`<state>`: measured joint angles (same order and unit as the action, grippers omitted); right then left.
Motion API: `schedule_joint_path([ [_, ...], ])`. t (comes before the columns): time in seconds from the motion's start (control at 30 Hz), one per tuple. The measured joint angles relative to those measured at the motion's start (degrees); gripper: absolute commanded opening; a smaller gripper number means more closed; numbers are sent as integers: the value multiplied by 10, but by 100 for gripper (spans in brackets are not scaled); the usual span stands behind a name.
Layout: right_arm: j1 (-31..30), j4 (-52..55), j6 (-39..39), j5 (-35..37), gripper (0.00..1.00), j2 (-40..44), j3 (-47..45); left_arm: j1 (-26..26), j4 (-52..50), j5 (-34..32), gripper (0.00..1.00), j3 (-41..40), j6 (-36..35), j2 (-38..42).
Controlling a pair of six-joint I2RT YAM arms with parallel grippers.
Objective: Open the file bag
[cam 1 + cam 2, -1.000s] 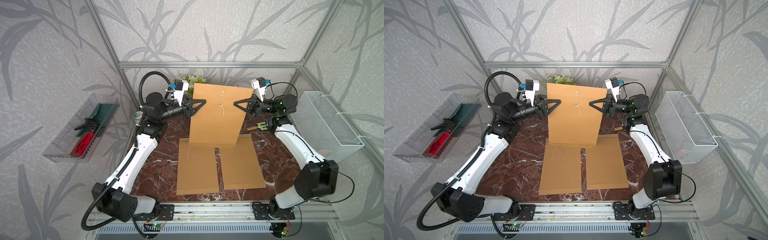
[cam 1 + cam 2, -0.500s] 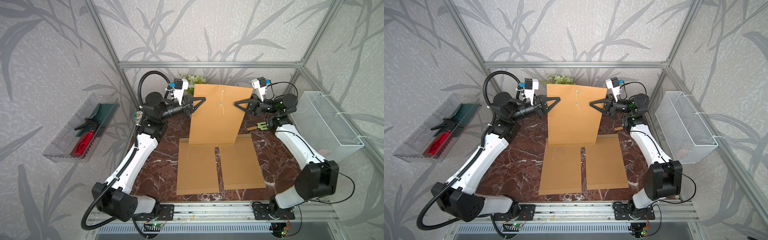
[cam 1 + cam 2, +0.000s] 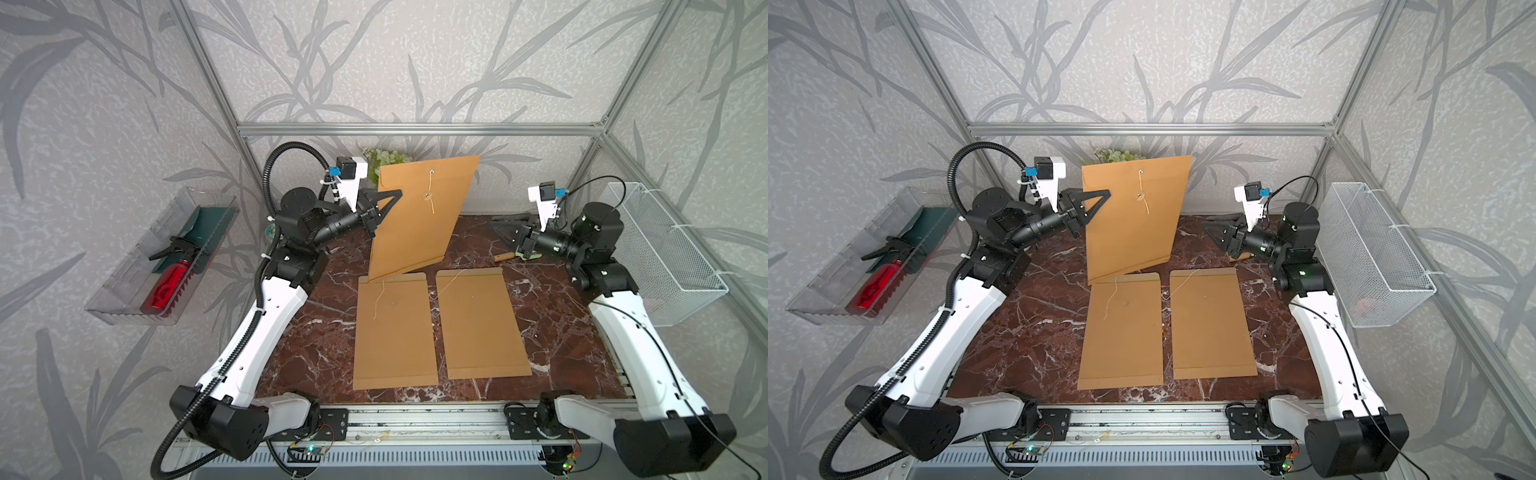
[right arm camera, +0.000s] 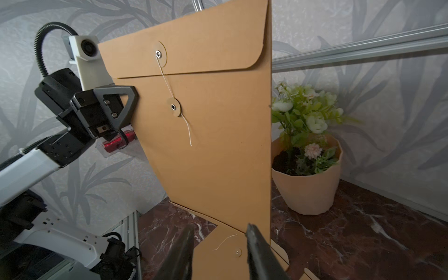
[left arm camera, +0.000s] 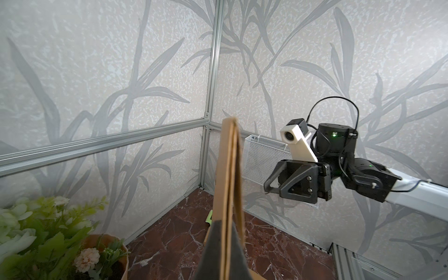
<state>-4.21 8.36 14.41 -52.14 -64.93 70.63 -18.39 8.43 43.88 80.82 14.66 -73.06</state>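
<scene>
The left gripper (image 3: 395,194) is clamping the near-upright kraft file bag (image 3: 419,224) by one edge at the table's (image 3: 324,332) back; the right gripper (image 3: 503,233), jaws partly apart and empty, is hovering off its opposite edge, string (image 4: 167,83) seemingly unwound.

To my left, a clear tray (image 3: 111,293) holds a red bottle (image 3: 166,286). To my right, a wire basket (image 3: 665,257). At the rear, a potted plant (image 4: 308,148).

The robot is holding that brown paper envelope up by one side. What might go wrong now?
Only the left gripper pinches the tilted brown paper envelope, at one edge, so it may swing or slip. The open right gripper could miss the thin white string hanging from its button. The beige flower pot behind might get bumped.
</scene>
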Motion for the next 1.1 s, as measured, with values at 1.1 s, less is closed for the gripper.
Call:
schedule_joint_path([
  [1.1,-298,154,-31,378,32,-53,81,-135,-112,-207,0,-7,-136,17],
])
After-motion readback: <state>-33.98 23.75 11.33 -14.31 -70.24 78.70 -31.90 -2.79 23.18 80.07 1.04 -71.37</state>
